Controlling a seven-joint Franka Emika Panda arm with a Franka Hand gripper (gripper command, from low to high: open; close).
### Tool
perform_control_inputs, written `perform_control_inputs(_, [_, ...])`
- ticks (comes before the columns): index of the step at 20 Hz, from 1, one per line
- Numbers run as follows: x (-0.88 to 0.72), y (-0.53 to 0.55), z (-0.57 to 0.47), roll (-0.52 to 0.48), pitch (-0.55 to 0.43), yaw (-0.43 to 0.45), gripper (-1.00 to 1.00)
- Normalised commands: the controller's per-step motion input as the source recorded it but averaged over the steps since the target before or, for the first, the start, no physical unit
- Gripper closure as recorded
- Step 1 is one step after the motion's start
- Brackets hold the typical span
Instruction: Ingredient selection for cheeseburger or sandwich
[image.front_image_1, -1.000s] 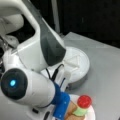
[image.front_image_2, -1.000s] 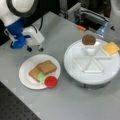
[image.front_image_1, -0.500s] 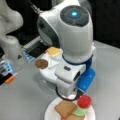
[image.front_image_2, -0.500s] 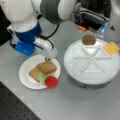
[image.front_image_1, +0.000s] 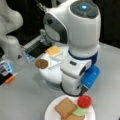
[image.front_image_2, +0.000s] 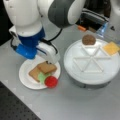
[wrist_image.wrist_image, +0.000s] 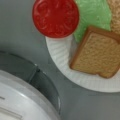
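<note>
Since a second earlier the arm had risen and shifted a little near the white paper plate (image.front_image_2: 26, 77), and its gripper (image.front_image_2: 51, 58) hung well above the tabletop; its fingertips were hidden behind the hand body in both front views and absent from the wrist view, so whether they were parted or closed could not be told, and nothing showed in their hold. On the plate lay the sandwich (image.front_image_1: 72, 110): a lower bread square (image.front_image_2: 33, 73), the green lettuce (wrist_image.wrist_image: 93, 17) over it, the upper slice tilted across the lettuce, and the red tomato (wrist_image.wrist_image: 55, 17) at the plate's rim, partly off the lettuce rather than stacked squarely. The dark patty (image.front_image_2: 88, 39) and yellow cheese (image.front_image_2: 111, 48) sat in adjoining compartments of the round divided tray (image.front_image_2: 75, 75), at its far edge, untouched. These pieces looked light, stiff and smooth-faced, likely to slide on one another; the thin flat squares would best be pinched across opposite edges, the thicker tomato disc across its rim
</note>
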Motion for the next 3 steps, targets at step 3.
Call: perform_control_inputs(3, [0.11,0.08,0.0,-0.131,0.001,-0.065,-1.0])
